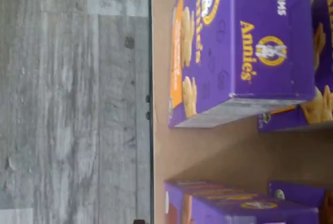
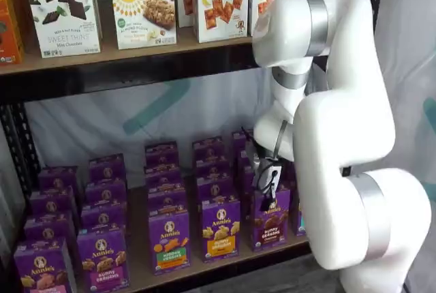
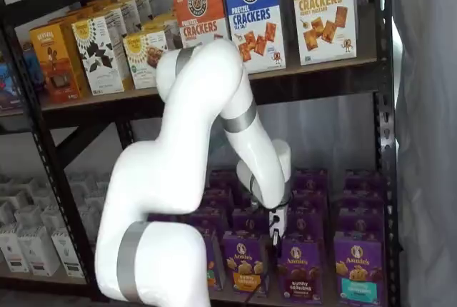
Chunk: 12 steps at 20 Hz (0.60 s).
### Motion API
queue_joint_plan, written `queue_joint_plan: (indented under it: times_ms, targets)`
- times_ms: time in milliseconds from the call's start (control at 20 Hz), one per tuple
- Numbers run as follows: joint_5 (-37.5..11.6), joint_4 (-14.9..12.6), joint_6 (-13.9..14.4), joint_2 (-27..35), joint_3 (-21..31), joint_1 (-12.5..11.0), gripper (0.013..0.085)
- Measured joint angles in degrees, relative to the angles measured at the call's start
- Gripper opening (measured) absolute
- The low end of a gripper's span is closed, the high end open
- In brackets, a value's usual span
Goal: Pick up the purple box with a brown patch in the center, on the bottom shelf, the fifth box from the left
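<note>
The purple box (image 2: 269, 219) stands upright in the front row of the bottom shelf (image 2: 139, 255), with brown crackers pictured on its front. It also shows in a shelf view (image 3: 298, 269), between a carton with yellow-orange crackers (image 3: 243, 262) and one with a teal band (image 3: 355, 265). My gripper (image 2: 264, 185) hangs just above and in front of the box's top; its black fingers show with no plain gap. In a shelf view the gripper (image 3: 274, 238) sits at the box's upper left. The wrist view shows the yellow-orange carton (image 1: 244, 52) on the tan board (image 1: 161, 146).
Rows of purple Annie's cartons (image 2: 169, 238) fill the bottom shelf, several deep. The shelf above (image 2: 136, 51) holds cracker cartons (image 2: 221, 0). A black upright (image 3: 382, 143) stands at the right. My white arm (image 2: 340, 136) covers the shelf's right end. Grey floor (image 1: 67, 104) lies below.
</note>
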Motion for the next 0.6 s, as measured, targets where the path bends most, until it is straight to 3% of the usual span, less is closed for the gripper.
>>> queue_joint_plan:
  times_ms: [150, 400, 600]
  targets:
    - [-0.21, -5.58, 4.63, 1.37, -1.81, -0.68, 0.085]
    - [0.43, -23.36, 19.63, 4.16, -4.82, -2.34, 0.085]
    - [2.12, -33.37, 28.08, 6.38, -7.28, -3.28, 0.085]
